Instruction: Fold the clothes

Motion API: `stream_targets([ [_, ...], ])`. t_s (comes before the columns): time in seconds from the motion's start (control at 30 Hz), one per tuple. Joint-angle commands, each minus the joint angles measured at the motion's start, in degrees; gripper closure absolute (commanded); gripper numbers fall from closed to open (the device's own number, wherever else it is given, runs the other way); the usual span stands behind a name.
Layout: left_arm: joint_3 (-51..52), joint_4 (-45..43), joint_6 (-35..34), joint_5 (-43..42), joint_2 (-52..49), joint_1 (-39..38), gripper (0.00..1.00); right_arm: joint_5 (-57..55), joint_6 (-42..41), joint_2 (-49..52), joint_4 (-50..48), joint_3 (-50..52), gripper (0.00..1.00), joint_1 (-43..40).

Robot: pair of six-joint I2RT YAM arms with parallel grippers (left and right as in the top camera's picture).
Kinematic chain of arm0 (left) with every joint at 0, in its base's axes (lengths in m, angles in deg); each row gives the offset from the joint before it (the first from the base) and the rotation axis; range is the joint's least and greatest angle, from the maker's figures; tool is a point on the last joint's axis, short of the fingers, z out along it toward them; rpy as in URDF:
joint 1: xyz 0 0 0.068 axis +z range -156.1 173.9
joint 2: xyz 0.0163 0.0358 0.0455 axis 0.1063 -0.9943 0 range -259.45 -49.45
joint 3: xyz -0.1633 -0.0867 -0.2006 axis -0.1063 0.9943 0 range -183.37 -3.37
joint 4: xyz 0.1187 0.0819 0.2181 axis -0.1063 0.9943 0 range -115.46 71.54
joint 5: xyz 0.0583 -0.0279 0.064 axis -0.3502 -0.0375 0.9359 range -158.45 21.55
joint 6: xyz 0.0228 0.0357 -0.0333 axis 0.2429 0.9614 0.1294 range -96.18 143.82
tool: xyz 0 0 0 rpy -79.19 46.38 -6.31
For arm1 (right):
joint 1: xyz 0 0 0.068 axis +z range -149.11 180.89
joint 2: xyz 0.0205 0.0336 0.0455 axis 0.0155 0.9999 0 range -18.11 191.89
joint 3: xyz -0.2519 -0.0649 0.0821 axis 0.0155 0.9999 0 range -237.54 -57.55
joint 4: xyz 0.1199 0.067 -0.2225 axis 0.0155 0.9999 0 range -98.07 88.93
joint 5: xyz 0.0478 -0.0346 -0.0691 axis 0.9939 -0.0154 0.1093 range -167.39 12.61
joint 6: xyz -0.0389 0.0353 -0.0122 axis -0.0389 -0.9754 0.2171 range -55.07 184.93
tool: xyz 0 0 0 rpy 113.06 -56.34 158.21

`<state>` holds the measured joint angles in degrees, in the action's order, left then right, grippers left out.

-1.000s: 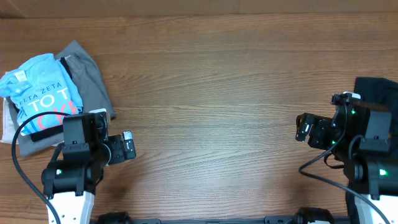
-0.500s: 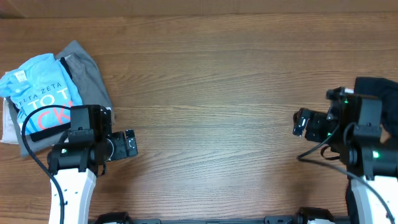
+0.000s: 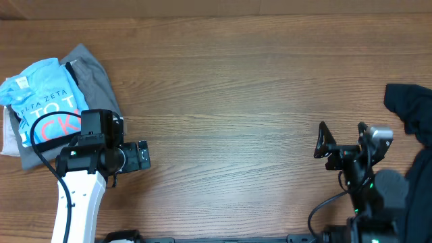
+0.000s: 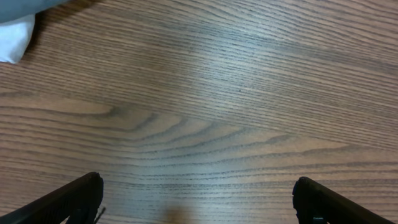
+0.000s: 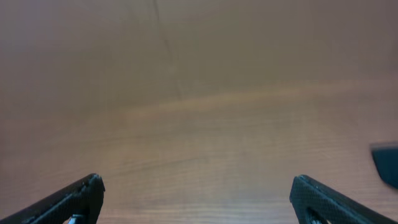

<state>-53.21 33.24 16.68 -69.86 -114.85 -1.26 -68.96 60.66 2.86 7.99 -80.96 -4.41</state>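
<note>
Clothes (image 3: 44,101): four piled left of the left gripper (image 4: 198,180), one black garment (image 3: 412,104) right of the right gripper (image 5: 196,183); both grippers spread, the right newly withdrawn.

Clothes pile (image 3: 46,101) lies on the table's (image 3: 229,81) left, lone garment (image 3: 413,102) right.

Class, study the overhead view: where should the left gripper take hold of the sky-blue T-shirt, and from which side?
Probably its upper right edge, approached from the middle of the table. The sky-blue T-shirt lies topmost, that edge exposed above the grey garment, so the open left gripper could likely pinch it alone there.
</note>
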Motion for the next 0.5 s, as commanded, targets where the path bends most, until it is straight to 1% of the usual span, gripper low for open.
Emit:
stream_targets([
  [0.0,0.3,-0.1,-0.6,0.5,-0.2,0.0,0.00,1.9,0.2,-6.2,-8.8,8.6,0.00,1.7],
  [0.13,0.3,-0.1,-0.6,0.5,-0.2,0.0,0.00,1.2,0.2,-12.0,-17.2,15.9,0.00,3.7],
  [0.23,0.3,-0.1,-0.6,0.5,-0.2,0.0,0.00,0.1,0.2,-15.8,-20.0,19.3,0.00,4.3],
  [0.37,0.3,-0.1,-0.6,0.5,-0.2,0.0,0.00,-1.4,0.2,-20.4,-20.1,22.8,0.00,5.5],
  [0.47,0.3,-0.1,-0.6,0.5,-0.2,0.0,0.00,-2.2,0.4,-20.8,-15.4,23.0,0.00,6.6],
])
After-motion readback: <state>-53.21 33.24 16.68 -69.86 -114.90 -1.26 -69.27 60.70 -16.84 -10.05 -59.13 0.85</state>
